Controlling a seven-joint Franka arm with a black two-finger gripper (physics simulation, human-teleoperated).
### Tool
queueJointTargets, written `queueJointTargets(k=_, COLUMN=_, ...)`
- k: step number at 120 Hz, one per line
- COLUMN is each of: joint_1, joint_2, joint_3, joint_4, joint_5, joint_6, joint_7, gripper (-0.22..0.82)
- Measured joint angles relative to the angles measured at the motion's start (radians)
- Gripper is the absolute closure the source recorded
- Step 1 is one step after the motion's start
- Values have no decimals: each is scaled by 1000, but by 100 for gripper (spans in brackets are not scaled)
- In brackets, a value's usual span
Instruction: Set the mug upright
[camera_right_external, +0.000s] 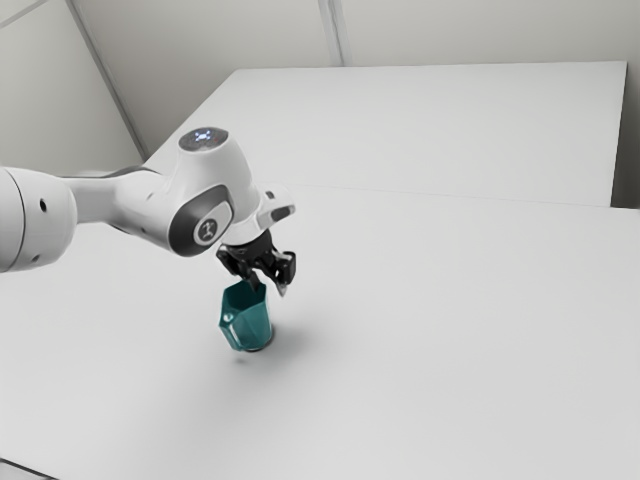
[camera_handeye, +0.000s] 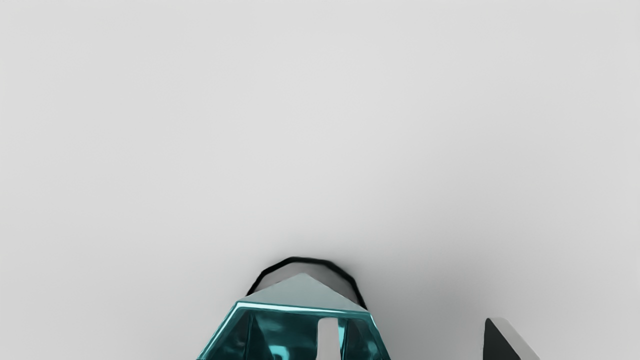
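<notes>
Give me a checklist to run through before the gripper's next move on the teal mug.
1. Gripper at the mug: ok, it is right by the opening.
2. Fingers apart: ok, a wide gap shows between them.
3. One finger lined up with the opening: ok, though how deep it reaches, I cannot tell.
4. Mug held: not ok, the other finger stands off to the side, with bare table showing between it and the mug.
5. Opening off the table: ok, it faces up at least partly.
6. Base flat on the table: cannot tell.
</notes>
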Motion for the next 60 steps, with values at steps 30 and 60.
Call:
queueJointTargets(k=30, joint_1=-8, joint_2=-12, joint_3=-36, joint_4=104, joint_5=-12, joint_6=-125, joint_7=-24, gripper=39)
queueJointTargets(k=60, joint_1=-13, joint_2=-9, joint_3=-53, joint_4=423, joint_5=-25, joint_6=-390, joint_7=26, gripper=14)
